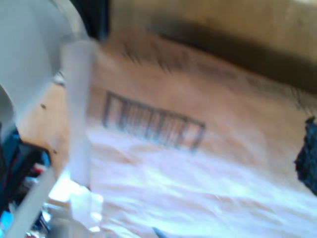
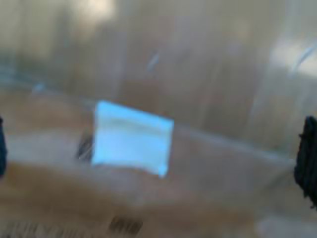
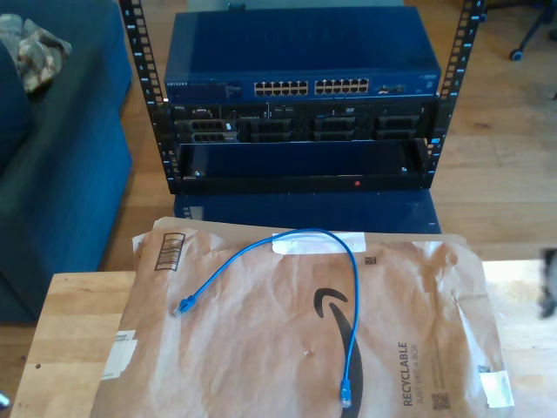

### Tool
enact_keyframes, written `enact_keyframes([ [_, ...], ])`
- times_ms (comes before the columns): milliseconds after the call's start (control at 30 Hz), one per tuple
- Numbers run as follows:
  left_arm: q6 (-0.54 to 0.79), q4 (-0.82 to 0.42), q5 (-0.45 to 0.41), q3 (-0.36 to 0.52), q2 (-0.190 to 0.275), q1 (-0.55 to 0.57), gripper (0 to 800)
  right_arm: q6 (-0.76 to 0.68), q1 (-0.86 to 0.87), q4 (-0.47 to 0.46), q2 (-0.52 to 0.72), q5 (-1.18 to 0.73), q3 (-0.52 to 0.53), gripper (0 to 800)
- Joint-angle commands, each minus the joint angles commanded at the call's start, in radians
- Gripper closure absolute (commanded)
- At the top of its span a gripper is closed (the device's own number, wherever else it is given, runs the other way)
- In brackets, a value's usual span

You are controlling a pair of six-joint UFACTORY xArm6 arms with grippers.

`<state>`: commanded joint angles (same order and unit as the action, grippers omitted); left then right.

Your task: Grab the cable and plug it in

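One cable: blue cable (image 3: 305, 261) lies loose on a brown paper mailer (image 3: 261, 348), arched like a hoop, its top touching the white strip (image 3: 318, 243) near the mailer's far edge.
Plugs: one plug (image 3: 182, 306) toward the exterior view's left, the other (image 3: 345, 400) near the mailer's near edge — both resting on the paper.
Mailer: spread over a wooden tabletop (image 3: 78, 322), printed with a barcode (image 3: 170, 252) and a "RECYCLABLE" mark.
Rack: beyond the tabletop, a blue switch (image 3: 300, 61) with rows of ports sits in a black rack (image 3: 300, 139).
First wrist view: blurred; brown paper with a barcode (image 1: 153, 124).
Second wrist view: blurred; a pale rectangular label (image 2: 132, 138) on brown paper.
Grippers: dark blurred shapes at the wrist views' edges — both grippers stand open.
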<state>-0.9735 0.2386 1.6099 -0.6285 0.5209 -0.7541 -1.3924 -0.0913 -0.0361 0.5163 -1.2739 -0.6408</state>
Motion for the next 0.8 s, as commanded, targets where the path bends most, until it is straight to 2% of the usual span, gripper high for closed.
enact_keyframes([
  [133, -0.02, 0.068, -0.002, 0.0, -0.005, 0.023, 0, -0.124, -0.203, 0.002, -0.166, 0.002, -0.147, 3],
  [300, -0.055, 0.069, -0.011, -0.015, -0.063, 0.026, 0, -0.187, -0.382, 0.003, -0.37, 0.034, -0.308, 3],
  [400, -0.064, 0.069, -0.012, -0.015, -0.078, 0.029, 0, -0.21, -0.47, 0.003, -0.48, 0.083, -0.39, 3],
  [600, -0.077, 0.071, -0.012, -0.012, -0.083, 0.029, 0, -0.215, -0.562, 0.051, -0.704, 0.103, -0.597, 3],
  [800, -0.08, 0.071, -0.012, -0.012, -0.083, 0.029, 0, -0.212, -0.591, 0.052, -0.83, 0.101, -0.735, 3],
])
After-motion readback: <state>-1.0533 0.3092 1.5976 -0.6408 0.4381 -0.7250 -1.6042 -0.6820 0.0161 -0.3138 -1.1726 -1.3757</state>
